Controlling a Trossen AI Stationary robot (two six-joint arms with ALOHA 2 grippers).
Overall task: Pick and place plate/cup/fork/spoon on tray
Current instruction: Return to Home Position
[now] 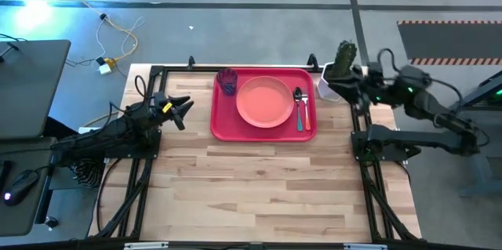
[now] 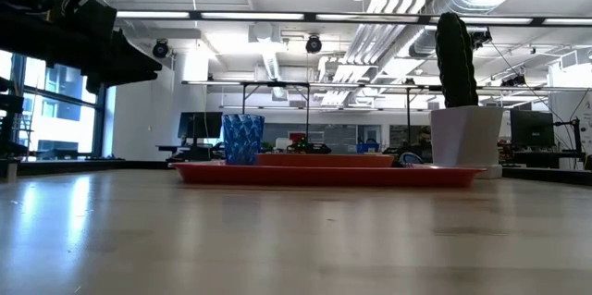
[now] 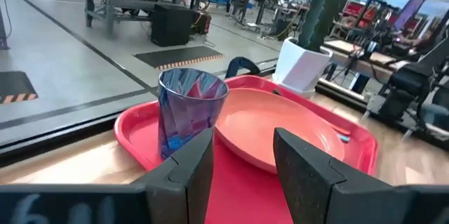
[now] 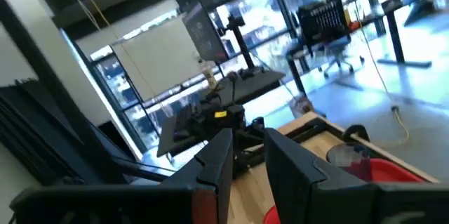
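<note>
Left gripper (image 1: 185, 110) fingers apart, low; right gripper (image 1: 332, 80) raised, fingers prob. parted.

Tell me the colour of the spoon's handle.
Light teal-blue. The spoon lies on the tray to the right of the plate; the high view shows it best.

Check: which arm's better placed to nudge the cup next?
Left. The cup stands in the tray's left corner, nearest the left gripper, whose open fingers face it. The right gripper sits beyond the tray's opposite edge.
</note>
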